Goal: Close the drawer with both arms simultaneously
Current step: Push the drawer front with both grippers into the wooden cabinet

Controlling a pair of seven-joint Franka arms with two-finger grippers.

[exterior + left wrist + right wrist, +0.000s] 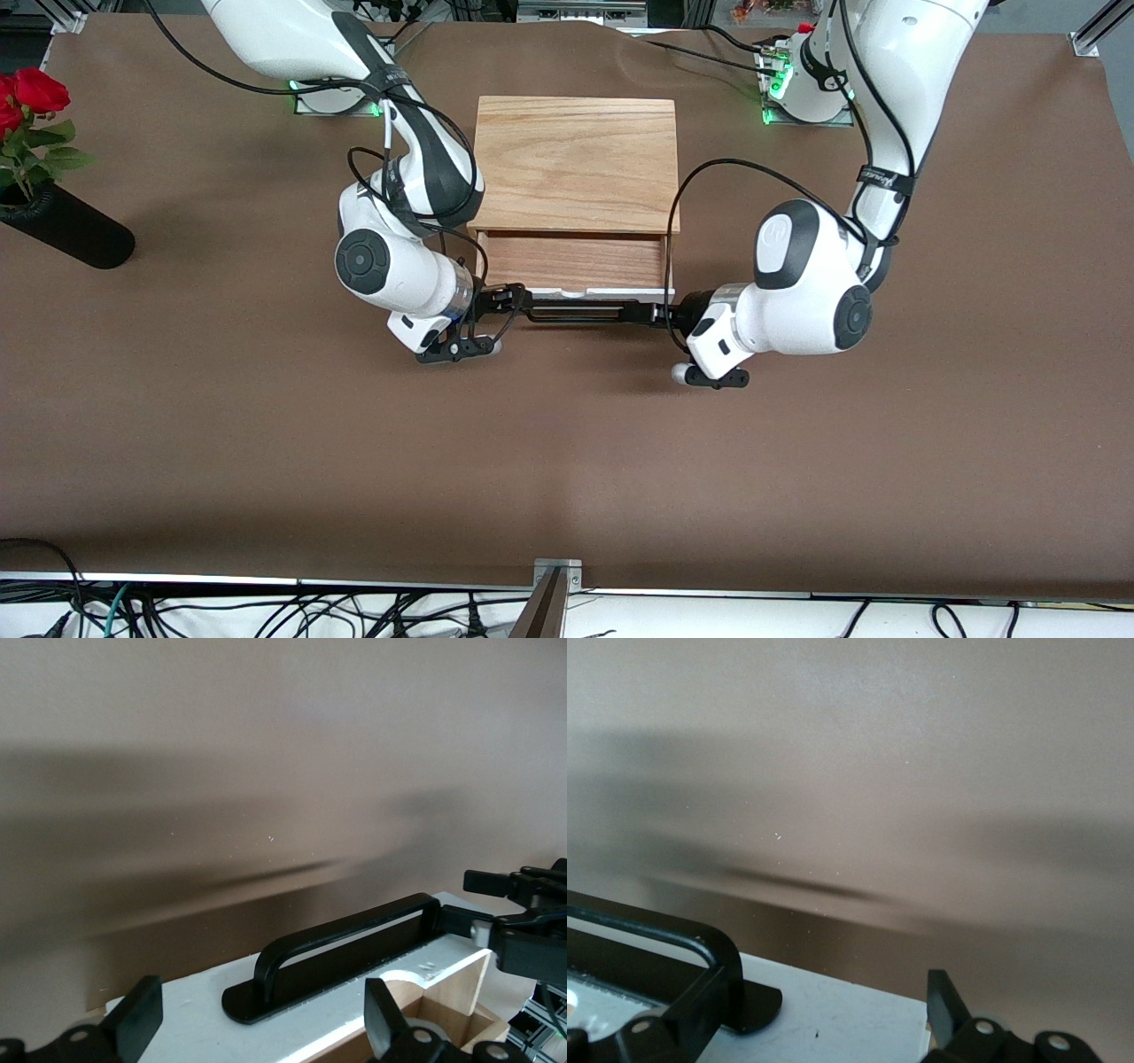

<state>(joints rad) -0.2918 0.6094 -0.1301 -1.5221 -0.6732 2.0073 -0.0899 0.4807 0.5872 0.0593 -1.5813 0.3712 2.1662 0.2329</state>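
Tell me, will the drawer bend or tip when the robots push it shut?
Probably not. The drawer looks like stiff wood with a rigid white front, so it should slide straight into its box. A push at each end of the black handle should keep it from twisting.

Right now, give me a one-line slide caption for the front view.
Left gripper and right gripper open at opposite ends of the half-open white-fronted wooden drawer, by its black bar handle.

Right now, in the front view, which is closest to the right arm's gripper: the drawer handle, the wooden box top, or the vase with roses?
1. Drawer handle: right at the right gripper.
2. Wooden box top: above the open drawer.
3. Vase with roses: at the right arm's end of the table.
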